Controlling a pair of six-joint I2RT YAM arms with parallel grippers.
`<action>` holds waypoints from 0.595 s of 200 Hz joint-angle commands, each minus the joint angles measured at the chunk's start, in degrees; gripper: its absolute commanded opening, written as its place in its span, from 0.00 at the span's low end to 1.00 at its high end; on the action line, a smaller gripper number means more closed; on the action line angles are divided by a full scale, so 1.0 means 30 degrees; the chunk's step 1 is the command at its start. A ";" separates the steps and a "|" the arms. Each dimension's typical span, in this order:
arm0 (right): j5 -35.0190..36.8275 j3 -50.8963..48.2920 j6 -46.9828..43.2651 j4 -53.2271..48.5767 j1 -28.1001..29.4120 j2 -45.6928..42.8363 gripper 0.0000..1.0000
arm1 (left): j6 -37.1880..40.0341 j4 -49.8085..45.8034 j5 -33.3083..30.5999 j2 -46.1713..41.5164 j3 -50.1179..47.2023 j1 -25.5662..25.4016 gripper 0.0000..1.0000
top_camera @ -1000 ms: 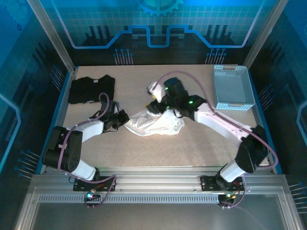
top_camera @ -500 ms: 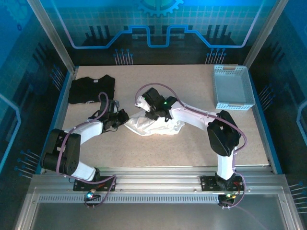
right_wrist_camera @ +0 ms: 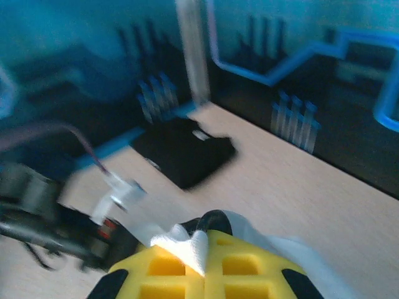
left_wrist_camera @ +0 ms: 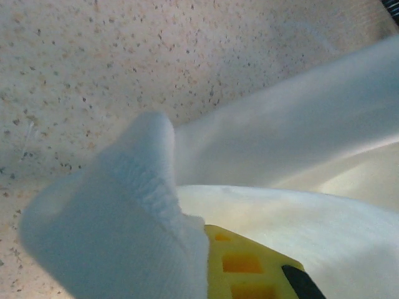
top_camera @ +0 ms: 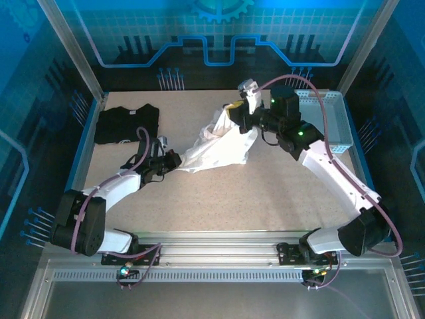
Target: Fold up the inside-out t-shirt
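Observation:
The inside-out t-shirt point(top_camera: 220, 145) is white and hangs stretched between both grippers above the middle of the table. My left gripper point(top_camera: 175, 159) is shut on its lower left corner, low over the table. In the left wrist view the white fabric point(left_wrist_camera: 131, 205) bunches over one yellow pad point(left_wrist_camera: 249, 268). My right gripper point(top_camera: 234, 113) is raised toward the back and is shut on the shirt's upper edge. In the right wrist view a white fold point(right_wrist_camera: 198, 246) is pinched between that gripper's yellow pads point(right_wrist_camera: 249, 274).
A black folded t-shirt point(top_camera: 126, 123) lies at the back left corner and appears in the right wrist view point(right_wrist_camera: 184, 152) too. A blue-grey basket point(top_camera: 323, 122) stands at the back right, just behind the right arm. Bare tabletop point(top_camera: 252, 199) runs along the front.
The right gripper came down on the crumpled shirt, shut on it, then rose up and back to the right, pulling the shirt into a stretched sheet. The left gripper kept its hold.

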 commanded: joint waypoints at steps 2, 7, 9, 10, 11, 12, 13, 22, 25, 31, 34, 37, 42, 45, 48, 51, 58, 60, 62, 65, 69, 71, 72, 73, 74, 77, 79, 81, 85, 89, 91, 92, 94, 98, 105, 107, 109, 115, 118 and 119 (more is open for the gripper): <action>-0.4031 0.0150 0.3315 0.3240 -0.0700 0.0071 0.00 | 0.0076 0.0807 -0.0499 0.0947 -0.1137 -0.0651 0.01; -0.4137 0.0045 0.3456 0.3548 -0.0911 -0.0088 0.00 | 0.0038 0.0899 -0.0829 0.1218 -0.1322 -0.0916 0.01; -0.4166 -0.0006 0.3504 0.3680 -0.0994 -0.0162 0.00 | 0.0027 0.0914 -0.0967 0.1311 -0.1387 -0.1031 0.01; -0.4161 -0.0034 0.3502 0.3760 -0.1042 -0.0174 0.00 | 0.0035 0.0931 -0.1009 0.1375 -0.1417 -0.1074 0.01; -0.4188 -0.0063 0.3531 0.3801 -0.1081 -0.0195 0.00 | 0.0025 0.0954 -0.1089 0.1422 -0.1447 -0.1125 0.01; -0.4201 -0.0077 0.3545 0.3850 -0.1130 -0.0205 0.00 | 0.0019 0.0966 -0.1144 0.1489 -0.1476 -0.1180 0.01; -0.4193 -0.0099 0.3552 0.3919 -0.1154 -0.0240 0.00 | 0.0046 0.0971 -0.1186 0.1538 -0.1506 -0.1222 0.01; -0.4264 -0.0258 0.3623 0.4096 -0.1363 -0.0226 0.00 | 0.0102 0.1103 -0.1206 0.1957 -0.1686 -0.1449 0.03; -0.4360 -0.0266 0.3596 0.4041 -0.1410 -0.0191 0.00 | 0.0062 0.1176 -0.1152 0.1999 -0.1755 -0.1467 0.06; -0.4590 -0.0222 0.3484 0.3879 -0.1413 -0.0015 0.00 | -0.0041 0.1372 -0.1030 0.1913 -0.1954 -0.1469 0.14; -0.4705 -0.0225 0.3403 0.3750 -0.1405 0.0062 0.00 | -0.0081 0.1521 -0.0983 0.1770 -0.2060 -0.1469 0.20; -0.4788 -0.0251 0.3327 0.3661 -0.1412 0.0167 0.00 | -0.0086 0.1708 -0.0941 0.1587 -0.2201 -0.1469 0.27; -0.5000 -0.0302 0.3214 0.3561 -0.1413 0.0298 0.00 | -0.0102 0.1980 -0.0870 0.1138 -0.2449 -0.1469 0.36; -0.5078 -0.0363 0.3142 0.3528 -0.1413 0.0372 0.00 | -0.0125 0.2128 -0.0842 0.0779 -0.2579 -0.1469 0.40; -0.5161 -0.0444 0.3042 0.3479 -0.1413 0.0411 0.00 | -0.0135 0.2249 -0.0813 0.0379 -0.2702 -0.1465 0.44; -0.5219 -0.0524 0.2934 0.3400 -0.1405 0.0452 0.00 | -0.0133 0.2330 -0.0755 -0.0033 -0.2802 -0.1469 0.47; -0.5212 -0.0681 0.2563 0.3169 -0.1412 0.0538 0.00 | -0.0101 0.2439 -0.0718 -0.1072 -0.3003 -0.1469 0.54; -0.5196 -0.0715 0.2446 0.3094 -0.1412 0.0544 0.00 | -0.0102 0.2427 -0.0734 -0.1356 -0.3045 -0.1469 0.57; -0.5207 -0.0753 0.2365 0.3010 -0.1435 0.0560 0.00 | -0.0088 0.2394 -0.0767 -0.1684 -0.3092 -0.1469 0.58; -0.5203 -0.0811 0.2231 0.2931 -0.1459 0.0581 0.00 | -0.0101 0.2385 -0.0760 -0.2097 -0.3129 -0.1469 0.62; -0.5230 -0.0863 0.2070 0.2826 -0.1469 0.0611 0.00 | -0.0092 0.2319 -0.0768 -0.2669 -0.3171 -0.1465 0.65; -0.5223 -0.0878 0.2008 0.2782 -0.1471 0.0643 0.00 | -0.0100 0.2280 -0.0746 -0.2979 -0.3138 -0.1468 0.67; -0.5246 -0.0880 0.1978 0.2755 -0.1486 0.0653 0.00 | -0.0102 0.2258 -0.0738 -0.3113 -0.3142 -0.1469 0.68; -0.5258 -0.0881 0.1948 0.2726 -0.1493 0.0658 0.00 | -0.0102 0.2248 -0.0748 -0.3239 -0.3144 -0.1469 0.69; -0.5278 -0.0897 0.1919 0.2712 -0.1497 0.0661 0.00 | -0.0103 0.2228 -0.0739 -0.3375 -0.3131 -0.1469 0.69; -0.5311 -0.0932 0.1853 0.2678 -0.1500 0.0692 0.00 | -0.0092 0.2144 -0.0646 -0.3729 -0.3090 -0.1469 0.72; -0.5323 -0.0954 0.1814 0.2649 -0.1500 0.0715 0.00 | -0.0086 0.2089 -0.0592 -0.3961 -0.3030 -0.1469 0.73; -0.5341 -0.0966 0.1782 0.2642 -0.1500 0.0757 0.00 | -0.0069 0.2046 -0.0505 -0.4151 -0.2971 -0.1469 0.75; -0.5402 -0.1021 0.1723 0.2625 -0.1500 0.0796 0.00 | -0.0073 0.1914 -0.0285 -0.4522 -0.2784 -0.1469 0.77; -0.5457 -0.1025 0.1672 0.2611 -0.1500 0.0825 0.00 | -0.0054 0.1797 0.0053 -0.4761 -0.2532 -0.1469 0.78; -0.5470 -0.1043 0.1644 0.2589 -0.1500 0.0836 0.00 | -0.0047 0.1739 0.0242 -0.4879 -0.2363 -0.1469 0.79; -0.5487 -0.1032 0.1620 0.2585 -0.1500 0.0852 0.00 | -0.0046 0.1710 0.0328 -0.4928 -0.2301 -0.1469 0.79; -0.5521 -0.1030 0.1602 0.2567 -0.1500 0.0864 0.00 | -0.0074 0.1651 0.0509 -0.5015 -0.2151 -0.1469 0.80; -0.5563 -0.1029 0.1571 0.2533 -0.1500 0.0921 0.00 | -0.0167 0.1605 0.0939 -0.5103 -0.1834 -0.1469 0.80; -0.5620 -0.1020 0.1484 0.2469 -0.1500 0.0979 0.00 | -0.0426 0.1658 0.1748 -0.5061 -0.1283 -0.1484 0.82; -0.5613 -0.1005 0.1458 0.2428 -0.1515 0.0984 0.00 | -0.0528 0.1711 0.2021 -0.5005 -0.1113 -0.1495 0.82; -0.5619 -0.1001 0.1430 0.2411 -0.1504 0.0985 0.00 | -0.0627 0.1769 0.2280 -0.4954 -0.0968 -0.1490 0.82; -0.5636 -0.1001 0.1371 0.2355 -0.1501 0.1014 0.00 | -0.1008 0.1858 0.2917 -0.4684 -0.0461 -0.1498 0.83; -0.5608 -0.1000 0.1348 0.2318 -0.1501 0.1044 0.00 | -0.1238 0.1933 0.3227 -0.4515 -0.0196 -0.1498 0.83; -0.5600 -0.1000 0.1340 0.2318 -0.1501 0.1044 0.00 | -0.1300 0.1968 0.3329 -0.4467 -0.0118 -0.1498 0.83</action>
